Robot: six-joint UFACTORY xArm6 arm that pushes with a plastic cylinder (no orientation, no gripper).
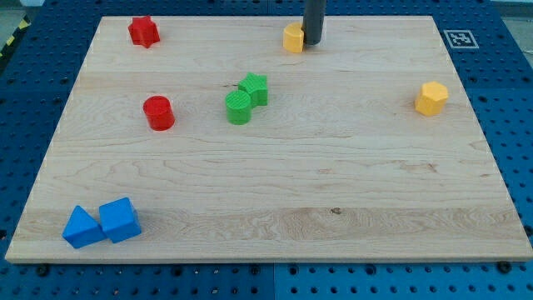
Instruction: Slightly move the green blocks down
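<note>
A green star block (254, 87) and a green cylinder (238, 107) sit touching each other a little left of the board's middle, in its upper half. The cylinder is at the star's lower left. My tip (312, 42) is near the view's top, right beside a yellow block (292, 37) on that block's right. The tip is up and to the right of the green blocks, well apart from them.
A red star (143, 32) lies at the top left and a red cylinder (158, 112) left of the green pair. A yellow hexagonal block (431, 97) is at the right. A blue triangular block (82, 227) and a blue cube (120, 219) sit at the bottom left. The wooden board (333, 183) ends in blue pegboard.
</note>
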